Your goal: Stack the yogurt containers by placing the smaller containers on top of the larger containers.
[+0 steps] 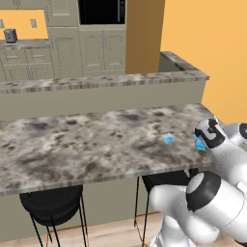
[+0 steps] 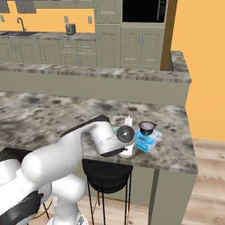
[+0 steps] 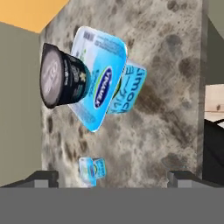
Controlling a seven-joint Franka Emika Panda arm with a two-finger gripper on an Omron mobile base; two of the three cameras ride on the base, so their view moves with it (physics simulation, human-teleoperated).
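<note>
While dark cup (image 3: 63,81) sits atop large light-blue tub (image 3: 103,76) near right end of marble surface (image 2: 52,116), fingers (image 3: 43,177) apart, empty; small blue tub (image 3: 92,169) just beside them

blue tub (image 1: 199,144) half hidden behind arm, label print unreadable
</note>
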